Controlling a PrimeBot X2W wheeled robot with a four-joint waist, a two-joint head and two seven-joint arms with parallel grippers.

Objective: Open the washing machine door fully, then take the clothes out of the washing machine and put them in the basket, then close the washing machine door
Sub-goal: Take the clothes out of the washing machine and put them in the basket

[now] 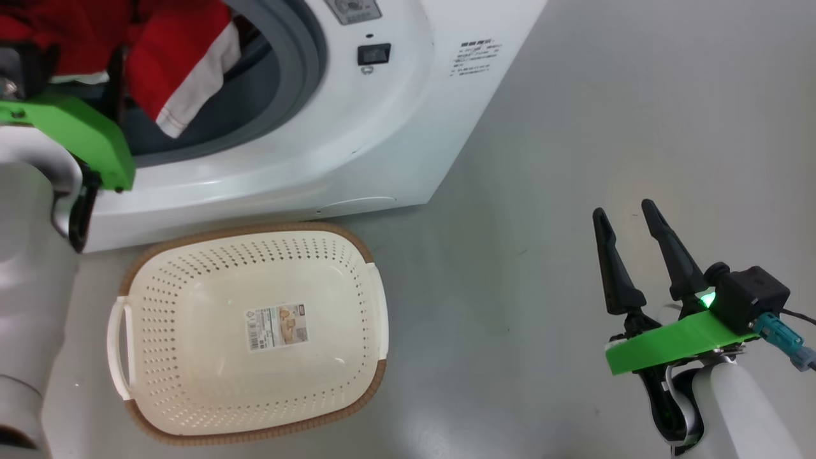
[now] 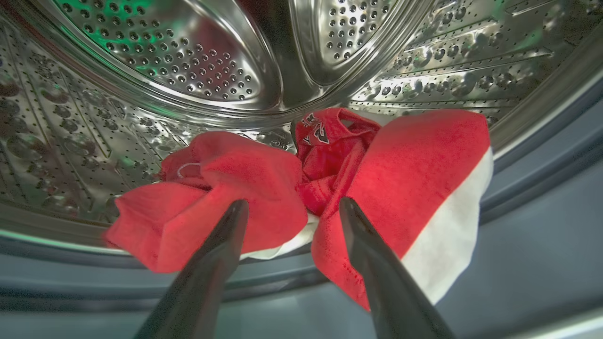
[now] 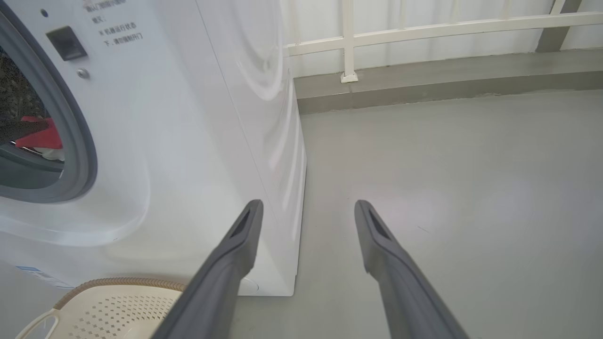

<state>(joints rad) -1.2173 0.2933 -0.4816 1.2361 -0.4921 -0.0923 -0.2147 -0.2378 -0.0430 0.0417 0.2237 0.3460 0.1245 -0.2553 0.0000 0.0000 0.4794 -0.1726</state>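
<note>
The washing machine (image 1: 382, 127) stands with its mouth uncovered; its door is out of view. Red clothes (image 1: 172, 51) with white panels lie bunched at the drum's front lip, one white-edged flap hanging over the grey gasket (image 1: 299, 64). In the left wrist view my left gripper (image 2: 293, 205) is open inside the mouth, its fingers spread right in front of the clothes (image 2: 414, 165), gripping nothing. The cream basket (image 1: 255, 228) sits on the floor below the mouth with only a paper label inside. My right gripper (image 1: 624, 210) hovers open over bare floor, right of the basket.
The perforated steel drum (image 2: 188, 61) curves behind the clothes. My left arm's green mount (image 1: 70, 127) crosses the machine's lower left front. A white railing (image 3: 348, 42) and a low kerb run along the far wall, with grey floor (image 3: 447, 188) right of the machine (image 3: 188, 141).
</note>
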